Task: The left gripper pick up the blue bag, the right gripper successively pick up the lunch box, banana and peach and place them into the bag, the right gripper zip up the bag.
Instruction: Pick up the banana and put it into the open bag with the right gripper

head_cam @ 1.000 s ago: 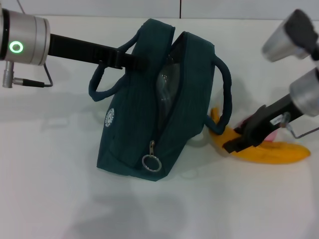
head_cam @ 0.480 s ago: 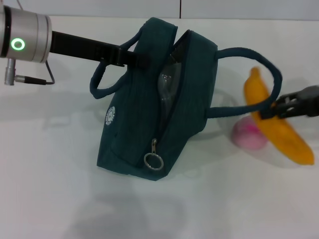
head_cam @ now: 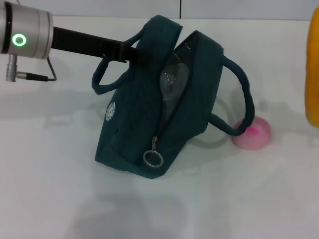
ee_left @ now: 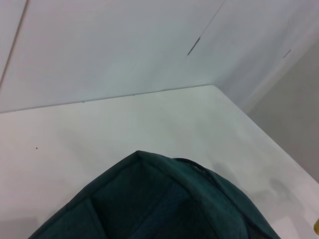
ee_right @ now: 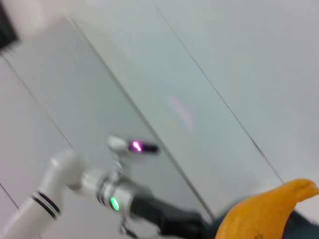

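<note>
The blue bag (head_cam: 134,129) stands tilted on the white table, its mouth open toward the right. My left gripper (head_cam: 130,54) is shut on the bag's upper edge by the near handle; the bag's top (ee_left: 164,199) shows at the bottom of the left wrist view. A clear shiny shape that looks like the lunch box (head_cam: 173,82) shows inside the opening. The peach (head_cam: 253,133) lies on the table to the right of the bag, touching its drooping far handle (head_cam: 243,97). The banana (head_cam: 313,74) hangs in the air at the right edge, and the banana (ee_right: 259,214) sits close in the right wrist view. The right gripper's own fingers are out of frame.
The zipper's metal ring pull (head_cam: 153,158) hangs at the bag's near lower end. The left arm's silver wrist (head_cam: 25,39) with its green light reaches in from the upper left. The white table (head_cam: 224,199) ends at a pale wall (ee_left: 99,45) behind.
The banana rose from beside the peach and moved up and right to the frame edge. The right gripper left the head view. The bag's far handle dropped back toward the peach.
</note>
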Tool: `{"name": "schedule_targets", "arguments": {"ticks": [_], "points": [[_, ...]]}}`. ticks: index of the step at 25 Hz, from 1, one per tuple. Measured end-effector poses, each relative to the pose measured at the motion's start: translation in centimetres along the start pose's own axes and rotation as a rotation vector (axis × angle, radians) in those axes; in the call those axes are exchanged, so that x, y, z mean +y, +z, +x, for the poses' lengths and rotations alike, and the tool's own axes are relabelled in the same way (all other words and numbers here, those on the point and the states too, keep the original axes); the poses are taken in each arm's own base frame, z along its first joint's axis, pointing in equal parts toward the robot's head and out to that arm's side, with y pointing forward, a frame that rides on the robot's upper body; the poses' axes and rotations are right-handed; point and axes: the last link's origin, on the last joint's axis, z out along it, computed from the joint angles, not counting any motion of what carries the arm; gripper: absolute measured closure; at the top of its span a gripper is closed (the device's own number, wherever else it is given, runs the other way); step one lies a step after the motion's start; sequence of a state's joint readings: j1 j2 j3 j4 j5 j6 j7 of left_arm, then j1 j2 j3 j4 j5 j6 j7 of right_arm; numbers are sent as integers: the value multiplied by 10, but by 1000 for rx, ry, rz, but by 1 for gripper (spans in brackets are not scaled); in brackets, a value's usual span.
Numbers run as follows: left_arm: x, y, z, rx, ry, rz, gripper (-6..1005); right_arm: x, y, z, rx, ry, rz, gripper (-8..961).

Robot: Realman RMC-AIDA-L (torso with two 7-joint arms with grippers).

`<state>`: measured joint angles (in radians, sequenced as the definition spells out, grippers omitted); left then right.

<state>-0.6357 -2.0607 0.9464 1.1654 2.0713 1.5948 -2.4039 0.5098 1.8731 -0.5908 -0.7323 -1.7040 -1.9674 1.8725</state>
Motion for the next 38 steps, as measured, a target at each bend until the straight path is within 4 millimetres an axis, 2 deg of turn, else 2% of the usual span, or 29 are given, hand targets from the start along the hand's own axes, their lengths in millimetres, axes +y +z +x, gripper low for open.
{"name": "schedule_targets", "arguments": {"ticks": [3,6,14,19,32,38], "points": [[2,1,3,-1,0,-5,943,5,3,-5,-90,-53,-42,502],[4,4,4,-4,-2,-12,943,12,15,-10,-210,-126,-124,502],[12,10,12,-8,-16,-32,943,25,73,-1,-408,-214,-346,503],[14,13,14,-8,-19,-40,943,22,93,12,-467,-165,-359,503],[14,14,13,-10,-26,-41,943,20,121,41,-546,111,-353,503],[13,13,11,-10,-32,-40,943,8,134,55,-507,263,-263,503]]}}
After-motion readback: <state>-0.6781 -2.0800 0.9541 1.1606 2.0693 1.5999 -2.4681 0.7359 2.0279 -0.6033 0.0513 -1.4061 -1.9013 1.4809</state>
